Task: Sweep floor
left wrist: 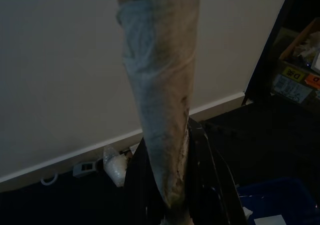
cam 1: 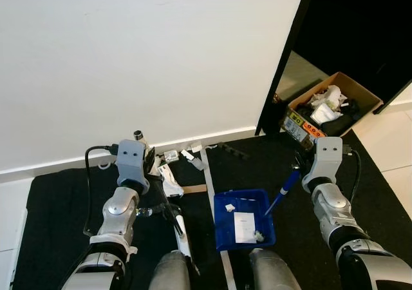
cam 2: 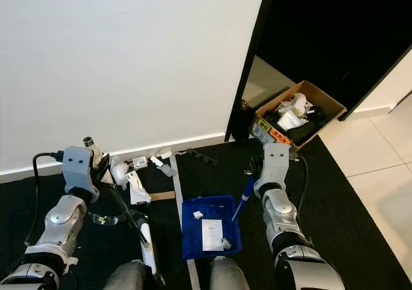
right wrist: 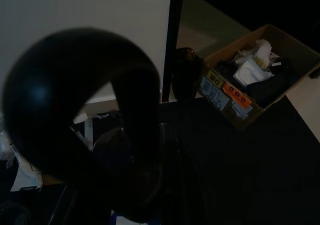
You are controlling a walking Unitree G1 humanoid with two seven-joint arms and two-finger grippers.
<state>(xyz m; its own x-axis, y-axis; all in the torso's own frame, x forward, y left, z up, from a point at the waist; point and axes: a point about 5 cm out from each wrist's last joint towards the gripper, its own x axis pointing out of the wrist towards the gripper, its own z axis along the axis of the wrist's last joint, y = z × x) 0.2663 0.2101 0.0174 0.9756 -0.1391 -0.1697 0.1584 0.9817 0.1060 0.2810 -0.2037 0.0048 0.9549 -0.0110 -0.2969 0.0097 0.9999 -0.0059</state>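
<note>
Your left pincer is held high by the white wall, closed around the handle of a hand brush whose white and black length runs down over the black floor mat. In the left wrist view that handle, wrapped in pale tape, fills the middle of the frame between the fingers.

Your right pincer is closed on the blue handle of a blue plastic dustpan, which rests flat on the mat between the two arms. Inside the dustpan you can see a white slip of paper and a few small white scraps.

The litter to be swept lies near the skirting in front of the left arm: crumpled white packets and scraps of wrapping, plus a strip of brown cardboard. A grey strip of tape runs across the mat beside the dustpan.

Off to the right, an open brown cardboard box full of rubbish stands by the dark doorway.
</note>
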